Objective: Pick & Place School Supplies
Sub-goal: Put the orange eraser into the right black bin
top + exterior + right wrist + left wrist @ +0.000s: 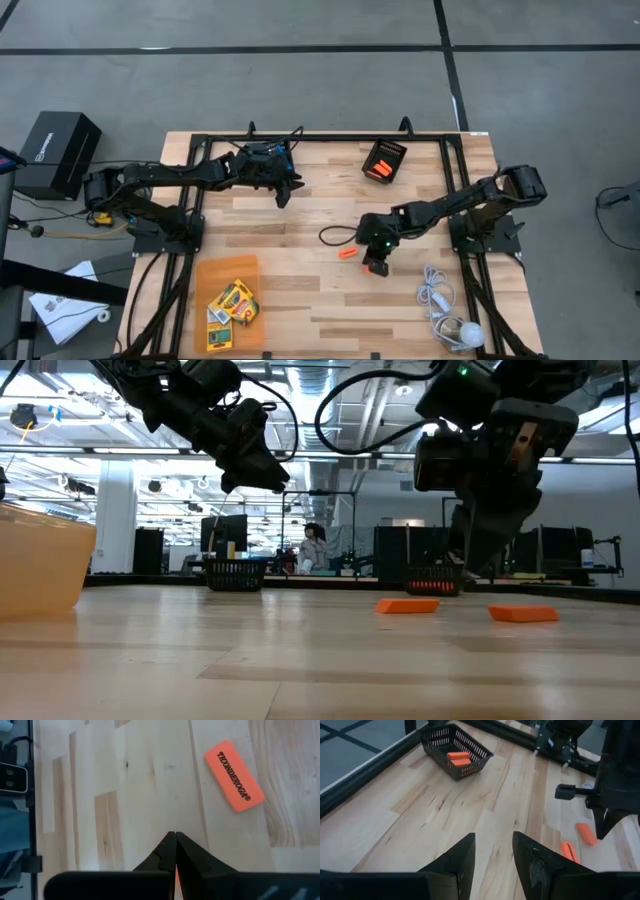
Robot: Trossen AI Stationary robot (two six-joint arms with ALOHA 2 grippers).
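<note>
While right end effector (pixel 375 266) hangs clenched over orange erasers (pixel 347 253), empty, next move: reopen, straddle one; left end effector (pixel 284 192) released, waiting.

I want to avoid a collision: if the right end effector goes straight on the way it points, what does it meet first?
The right end effector points down at bare wooden table. It would probably meet that first; the orange eraser lies off to one side.
</note>
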